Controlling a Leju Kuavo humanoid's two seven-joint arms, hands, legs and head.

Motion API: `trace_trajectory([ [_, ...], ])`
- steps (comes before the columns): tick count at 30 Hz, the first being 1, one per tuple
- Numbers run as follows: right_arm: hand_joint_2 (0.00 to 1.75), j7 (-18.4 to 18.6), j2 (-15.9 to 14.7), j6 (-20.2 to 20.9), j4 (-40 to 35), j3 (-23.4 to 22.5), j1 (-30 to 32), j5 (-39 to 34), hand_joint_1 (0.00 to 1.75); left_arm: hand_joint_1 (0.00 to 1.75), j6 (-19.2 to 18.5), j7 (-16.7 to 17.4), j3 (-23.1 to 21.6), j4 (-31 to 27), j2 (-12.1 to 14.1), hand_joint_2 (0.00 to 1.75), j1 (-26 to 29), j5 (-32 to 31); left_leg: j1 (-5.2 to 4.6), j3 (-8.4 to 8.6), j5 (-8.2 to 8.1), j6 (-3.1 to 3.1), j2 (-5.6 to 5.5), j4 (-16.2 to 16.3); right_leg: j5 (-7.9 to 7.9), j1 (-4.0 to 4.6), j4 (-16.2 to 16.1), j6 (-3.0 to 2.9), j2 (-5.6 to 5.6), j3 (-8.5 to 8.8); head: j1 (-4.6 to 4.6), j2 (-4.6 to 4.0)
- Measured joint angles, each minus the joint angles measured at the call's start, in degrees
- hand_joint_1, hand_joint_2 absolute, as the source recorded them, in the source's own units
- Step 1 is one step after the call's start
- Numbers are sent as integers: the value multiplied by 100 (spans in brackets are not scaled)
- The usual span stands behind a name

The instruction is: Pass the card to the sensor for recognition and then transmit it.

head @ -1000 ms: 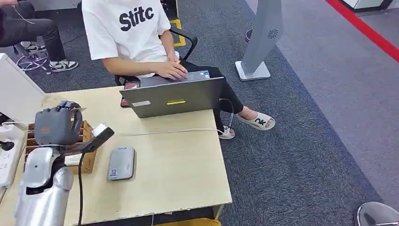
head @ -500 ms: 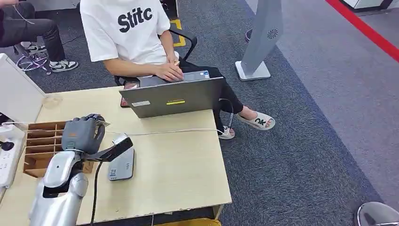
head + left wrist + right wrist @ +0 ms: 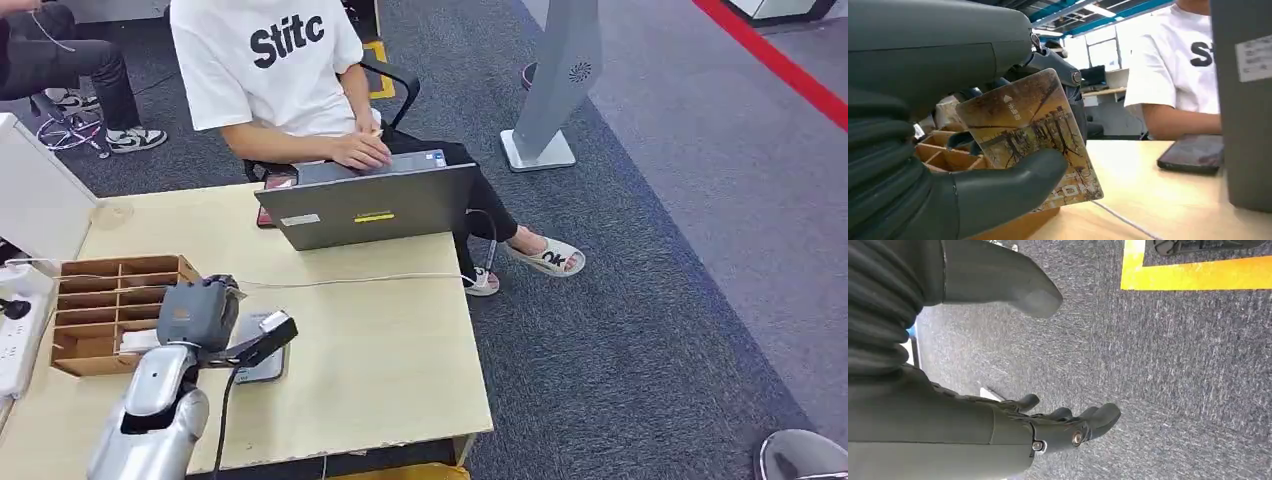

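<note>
My left hand [image 3: 197,312] hovers over the grey card sensor [image 3: 262,362] on the wooden table [image 3: 380,350], hiding most of it. The left wrist view shows that hand [image 3: 938,150] pinching a brown and gold picture card [image 3: 1030,137] between its thumb and fingers, the card standing on edge. My right hand [image 3: 998,410] hangs at my side above grey carpet, its fingers apart and holding nothing.
A wooden compartment box [image 3: 110,310] stands just left of the sensor. A person sits at the far side typing on a grey laptop [image 3: 370,205], with a dark phone [image 3: 1193,155] beside it. A white cable [image 3: 380,280] runs across the table. A power strip [image 3: 15,330] lies at the left edge.
My left hand has carried the card rightward and toward me, from above the wooden box to over the sensor. The person keeps typing.
</note>
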Motion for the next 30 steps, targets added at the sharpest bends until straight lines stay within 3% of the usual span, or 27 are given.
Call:
trace_trajectory([
  [15, 175, 7, 0, 74, -2, -66, -4, 153, 0, 175, 33, -267, -98, 343, -311, 175, 136, -48, 0, 0, 0, 0, -1, 0, 0, 0, 0, 0, 0, 0, -2, 0],
  [30, 175, -31, 22, 74, -2, -238, -3, 175, 0, 175, -269, -239, -175, 448, -238, 175, 266, 55, 0, 7, 0, 0, -3, -1, 0, 0, 0, 0, -7, 11, 0, 0],
])
